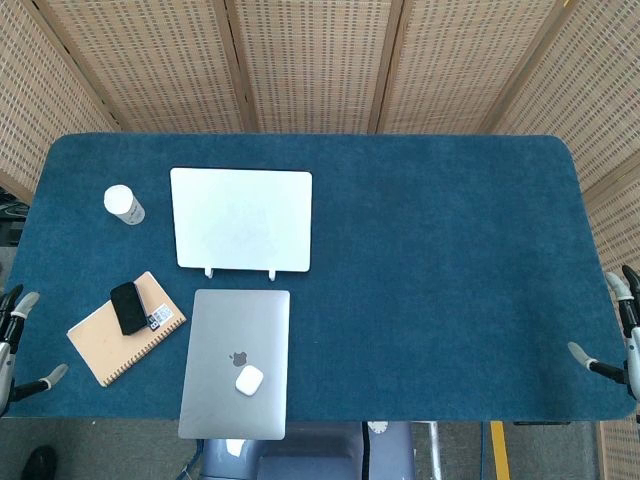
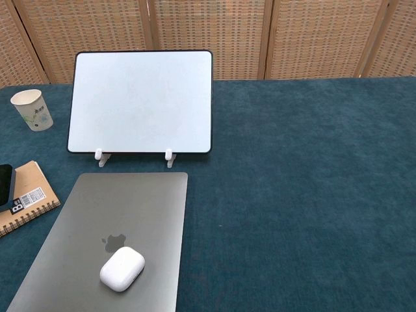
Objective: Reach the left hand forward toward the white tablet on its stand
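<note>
Two robot hands sit at the near corners of a table [image 1: 450,300] covered in dark blue-green cloth, seen from above and from chest height. The left hand [image 1: 18,345] shows only at the left edge of the head view; its fingers [image 1: 26,300] are spread apart and hold nothing. The right hand [image 1: 622,335] shows at the right edge, fingers likewise spread and empty. Neither hand appears in the chest view.

Just inward from the left hand's fingers lies a tan spiral notebook [image 1: 125,340] with a black phone [image 1: 127,307] resting on top. Further inward, at the near table edge, lies a closed silver laptop [image 2: 104,244], and a white earbud case [image 2: 121,268] sits on its lid.

Beyond the laptop, farther from the left hand's fingers and well apart from them, the white tablet [image 2: 140,102] leans back on its stand, two small white stand feet [image 2: 99,155] showing under its lower edge. The screen is blank and white with a thin dark border. A white paper cup [image 2: 32,109] stands to the outer side of the tablet, ahead of the left fingers.

Behind the table stands a woven screen [image 2: 312,36] with wooden frames.
</note>
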You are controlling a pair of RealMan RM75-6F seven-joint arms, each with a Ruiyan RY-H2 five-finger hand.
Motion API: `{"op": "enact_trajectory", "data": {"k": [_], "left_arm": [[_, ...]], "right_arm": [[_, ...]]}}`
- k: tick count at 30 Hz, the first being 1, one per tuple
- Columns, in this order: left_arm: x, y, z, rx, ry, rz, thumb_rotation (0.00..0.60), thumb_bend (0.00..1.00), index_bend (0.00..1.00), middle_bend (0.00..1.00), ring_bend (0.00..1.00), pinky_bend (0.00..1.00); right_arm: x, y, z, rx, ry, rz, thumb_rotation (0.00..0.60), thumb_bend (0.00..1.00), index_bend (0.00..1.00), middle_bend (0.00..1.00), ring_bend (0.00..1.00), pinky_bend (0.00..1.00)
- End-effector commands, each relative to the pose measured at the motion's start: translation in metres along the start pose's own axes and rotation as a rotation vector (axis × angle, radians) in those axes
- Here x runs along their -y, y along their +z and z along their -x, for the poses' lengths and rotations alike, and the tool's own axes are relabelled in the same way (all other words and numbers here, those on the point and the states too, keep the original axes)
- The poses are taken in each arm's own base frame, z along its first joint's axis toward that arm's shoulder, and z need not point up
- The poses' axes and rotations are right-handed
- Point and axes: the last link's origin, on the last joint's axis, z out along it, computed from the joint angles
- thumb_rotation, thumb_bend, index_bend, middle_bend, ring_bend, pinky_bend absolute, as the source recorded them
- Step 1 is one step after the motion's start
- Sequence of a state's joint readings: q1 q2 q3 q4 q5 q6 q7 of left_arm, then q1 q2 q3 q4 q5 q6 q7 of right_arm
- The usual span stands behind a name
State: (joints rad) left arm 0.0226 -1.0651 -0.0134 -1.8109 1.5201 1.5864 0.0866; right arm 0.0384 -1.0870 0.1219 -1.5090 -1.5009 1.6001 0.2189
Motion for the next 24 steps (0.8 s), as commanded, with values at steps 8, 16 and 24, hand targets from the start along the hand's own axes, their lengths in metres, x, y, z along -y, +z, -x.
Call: {"op": "enact_trajectory", "data": {"k": [8,16,24], "left_arm": [[0.000,0.000,0.001,-0.001,0.007,0.002,0.600,0.00,0.00,0.00,0.00,0.00],[0.004,0.043,0.013,0.090,0.059,0.168,0.600,0.00,0.00,0.00,0.00,0.00],[0.025,0.096,0.053,0.176,0.333,0.379,0.600,0.00,0.11,0.00,0.00,0.00]], "right_arm": [[0.000,0.000,0.000,0.002,-0.001,0.001,0.600,0.00,0.00,0.00,0.00,0.00],[0.002,0.001,0.006,0.022,-0.014,0.002,0.600,0.00,0.00,0.00,0.00,0.00],[0.001,0.005,0.009,0.026,-0.027,0.023,0.600,0.00,0.00,0.00,0.00,0.00]]}}
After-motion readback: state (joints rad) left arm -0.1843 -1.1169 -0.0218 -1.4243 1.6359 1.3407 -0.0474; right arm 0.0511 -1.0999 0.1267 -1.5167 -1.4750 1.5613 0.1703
